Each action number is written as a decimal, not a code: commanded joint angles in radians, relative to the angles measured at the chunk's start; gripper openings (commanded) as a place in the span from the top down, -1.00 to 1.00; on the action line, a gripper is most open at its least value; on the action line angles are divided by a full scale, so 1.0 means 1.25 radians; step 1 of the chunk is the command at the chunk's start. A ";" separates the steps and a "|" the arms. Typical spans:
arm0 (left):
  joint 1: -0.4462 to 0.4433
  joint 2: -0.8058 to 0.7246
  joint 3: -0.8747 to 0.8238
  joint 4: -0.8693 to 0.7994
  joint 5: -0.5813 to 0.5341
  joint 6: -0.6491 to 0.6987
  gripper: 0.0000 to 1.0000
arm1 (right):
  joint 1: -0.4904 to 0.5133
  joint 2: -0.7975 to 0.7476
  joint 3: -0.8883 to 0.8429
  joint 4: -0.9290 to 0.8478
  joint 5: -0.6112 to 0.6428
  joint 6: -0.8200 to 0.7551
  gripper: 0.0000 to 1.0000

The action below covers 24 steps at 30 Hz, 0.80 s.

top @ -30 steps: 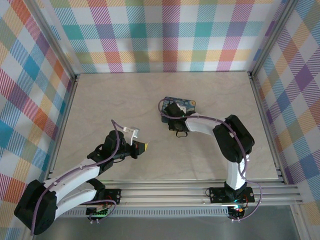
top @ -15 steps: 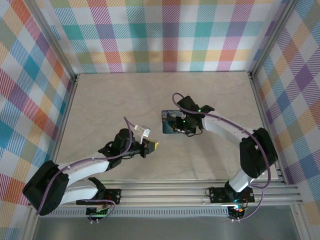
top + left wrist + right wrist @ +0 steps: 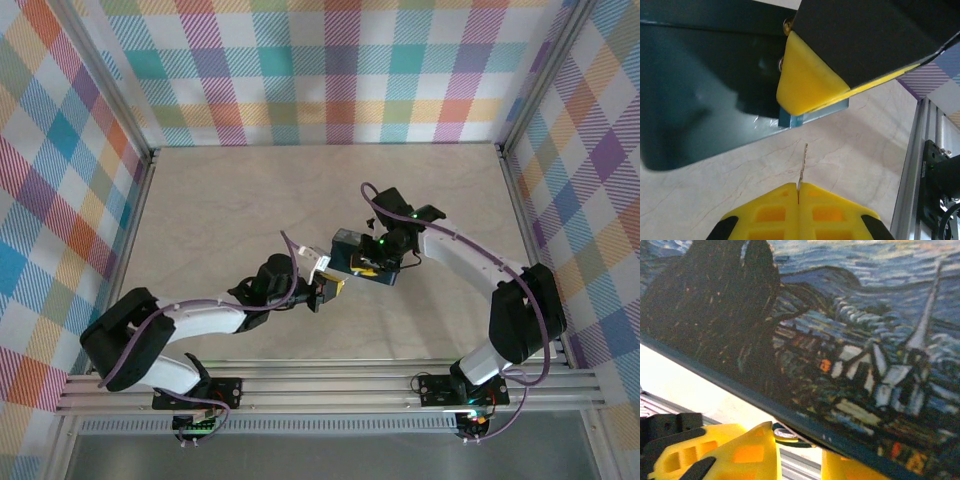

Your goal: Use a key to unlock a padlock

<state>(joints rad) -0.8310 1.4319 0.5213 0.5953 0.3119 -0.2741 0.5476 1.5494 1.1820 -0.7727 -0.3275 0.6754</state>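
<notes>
Looking down on the worktop (image 3: pixel 220 200), we see both arms meeting near its middle, well clear of every edge. The left gripper (image 3: pixel 333 291) stretches in from the near left corner. In its wrist view its yellow fingers (image 3: pixel 770 210) are pressed together with the key (image 3: pixel 801 167) pinched between their tips, the thin grey blade standing straight out. The key points at the padlock (image 3: pixel 812 114), a small blue block at the lower edge of the dark-blue tin (image 3: pixel 700 100). Its tip stops just short of the block, so the two are near but apart. The right gripper (image 3: pixel 375 265) reaches in from the right edge, and one yellow fingertip (image 3: pixel 807 80) lies flat on the padlock, the fingers drawn in on it rather than spread. The tin is tilted, its dark underside turned toward the left wrist camera and its painted lid, a swirling night sky over a village, facing the right wrist camera. Between the right gripper's fingers, under the tin's rim, we see a thin curved loop (image 3: pixel 785 434); we cannot tell whether it is the shackle.
</notes>
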 commanded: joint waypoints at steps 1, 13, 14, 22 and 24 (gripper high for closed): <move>-0.010 0.037 0.016 0.099 -0.011 -0.024 1.00 | -0.009 -0.033 0.024 0.011 -0.055 0.004 1.00; -0.011 0.099 -0.004 0.220 -0.021 -0.086 1.00 | -0.020 -0.048 -0.018 0.048 -0.073 0.026 1.00; -0.011 0.098 -0.006 0.223 -0.023 -0.087 1.00 | -0.021 -0.049 -0.021 0.051 -0.074 0.027 1.00; -0.011 0.100 -0.023 0.242 -0.040 -0.101 1.00 | -0.027 -0.054 -0.034 0.064 -0.081 0.033 1.00; -0.010 0.104 -0.022 0.243 -0.040 -0.104 1.00 | -0.029 -0.054 -0.036 0.067 -0.087 0.035 1.00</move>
<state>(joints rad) -0.8330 1.5517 0.5018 0.8280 0.2768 -0.3904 0.5163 1.5124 1.1419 -0.7170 -0.3935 0.7040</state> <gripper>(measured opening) 0.046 0.196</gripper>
